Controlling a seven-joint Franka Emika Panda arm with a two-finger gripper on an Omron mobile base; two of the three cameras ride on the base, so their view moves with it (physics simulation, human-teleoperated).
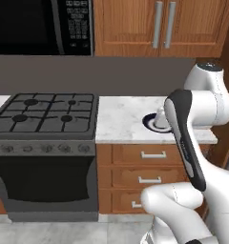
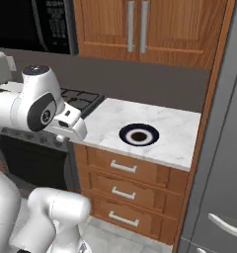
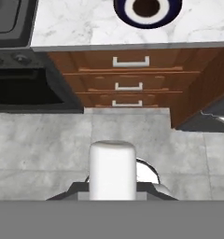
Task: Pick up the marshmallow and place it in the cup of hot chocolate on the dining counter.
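In the hand view the marshmallow [image 3: 112,163], a white soft-edged short cylinder, stands upright between my dark fingertips, and my gripper [image 3: 112,189] is shut on it. It hangs over the grey tiled floor, in front of the drawers and short of the counter's edge. In the right base view my hand and gripper [image 2: 66,134] are held at counter height, just left of the marble top's front corner. The cup of hot chocolate is in view on the marble top; the dining counter is out of view.
The cup of hot chocolate, dark blue with a white ring, stands on a white marble kitchen counter [image 2: 175,128] above wooden drawers [image 3: 130,79]. A gas stove [image 1: 45,114] adjoins it on the left, a tall grey appliance [image 2: 229,148] on the right.
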